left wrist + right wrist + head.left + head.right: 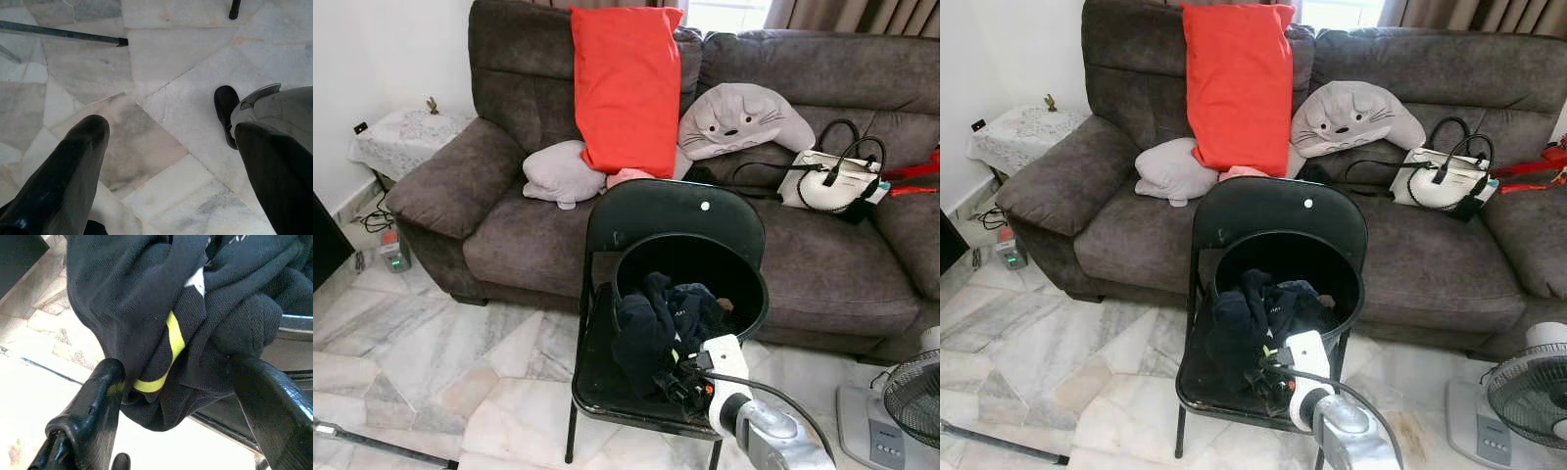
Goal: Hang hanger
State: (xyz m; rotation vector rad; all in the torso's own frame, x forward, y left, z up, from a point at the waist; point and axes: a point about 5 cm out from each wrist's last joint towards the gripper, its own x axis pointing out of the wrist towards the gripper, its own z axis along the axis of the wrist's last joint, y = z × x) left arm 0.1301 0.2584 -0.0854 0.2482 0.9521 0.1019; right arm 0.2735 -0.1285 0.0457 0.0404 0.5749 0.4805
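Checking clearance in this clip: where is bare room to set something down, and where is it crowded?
Free: the sofa seat left of the chair, and the floor beside it. Crowded: the bucket full of dark clothes, where the right hand works; the handbag on the right cushion.

A red cushion point(626, 88) leans on the grey sofa point(822, 264); a white handbag point(827, 181) sits there.

Left gripper point(166, 152) above marble floor point(161, 68) (fingers apart)
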